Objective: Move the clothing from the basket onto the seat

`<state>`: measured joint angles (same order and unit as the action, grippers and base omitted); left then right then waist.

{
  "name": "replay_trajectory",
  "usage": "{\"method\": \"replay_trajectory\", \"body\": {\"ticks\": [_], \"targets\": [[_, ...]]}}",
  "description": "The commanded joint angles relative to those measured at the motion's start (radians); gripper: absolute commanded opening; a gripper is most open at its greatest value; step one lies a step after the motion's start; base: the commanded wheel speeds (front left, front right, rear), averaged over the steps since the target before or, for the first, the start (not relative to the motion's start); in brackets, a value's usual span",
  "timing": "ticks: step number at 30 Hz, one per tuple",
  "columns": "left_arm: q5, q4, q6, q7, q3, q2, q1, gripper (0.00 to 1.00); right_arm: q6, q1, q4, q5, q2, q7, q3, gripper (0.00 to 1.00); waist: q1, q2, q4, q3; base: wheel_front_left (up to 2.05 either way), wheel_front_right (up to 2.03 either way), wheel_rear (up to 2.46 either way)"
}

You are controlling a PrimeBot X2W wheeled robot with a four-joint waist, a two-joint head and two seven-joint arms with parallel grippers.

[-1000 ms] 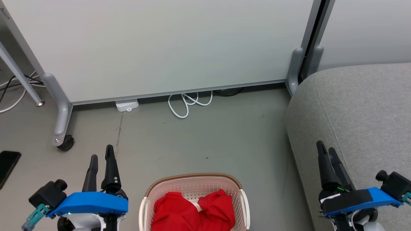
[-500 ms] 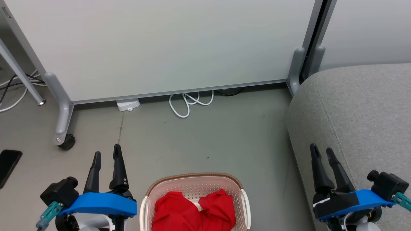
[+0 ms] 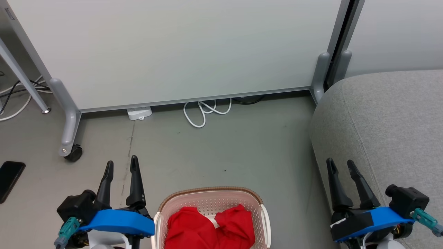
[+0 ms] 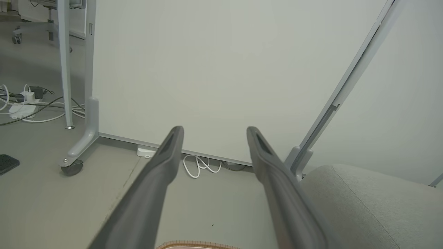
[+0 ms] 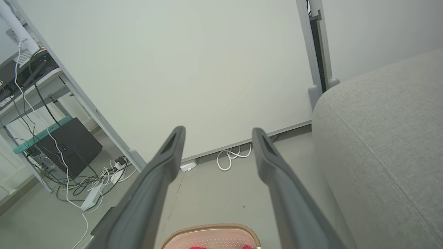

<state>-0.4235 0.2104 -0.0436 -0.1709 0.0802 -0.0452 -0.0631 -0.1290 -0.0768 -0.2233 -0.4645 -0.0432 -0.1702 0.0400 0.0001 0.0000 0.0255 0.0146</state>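
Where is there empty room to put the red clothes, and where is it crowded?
The seat is bare on top, from its rounded edge to the panel behind. The floor between the basket, the white cable loop and the seat is bare too. Crowded: the basket, holding the clothing, and the cables at far left.

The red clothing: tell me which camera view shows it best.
The head view: the clothing lies heaped in the basket, unobstructed. The right wrist view catches two red slivers at its bottom edge; the left wrist view gets the basket's brown rim.
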Motion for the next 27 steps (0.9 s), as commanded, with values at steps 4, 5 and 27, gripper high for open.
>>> {"method": "replay_trajectory", "body": {"ticks": [4,5,27], "targets": [[0.055,-0.002,0.001,-0.018,0.009,-0.006,-0.011,1.0,-0.002,0.0,0.001,0.056,-0.008,-0.018,0.005,1.0,-0.0001,0.0,0.001,0.001,0.0,0.0,0.0],[0.064,-0.001,0.002,-0.02,0.011,-0.006,-0.011,1.0,-0.002,-0.001,0.0,0.065,-0.008,-0.021,0.006,1.0,-0.0001,0.0,0.001,0.001,0.0,0.0,0.0],[0.244,0.009,0.013,-0.066,0.029,-0.006,-0.005,1.0,-0.002,0.003,-0.012,0.246,-0.009,-0.066,0.027,1.0,-0.0001,0.0,0.007,0.002,0.0,0.0,0.0]]}}
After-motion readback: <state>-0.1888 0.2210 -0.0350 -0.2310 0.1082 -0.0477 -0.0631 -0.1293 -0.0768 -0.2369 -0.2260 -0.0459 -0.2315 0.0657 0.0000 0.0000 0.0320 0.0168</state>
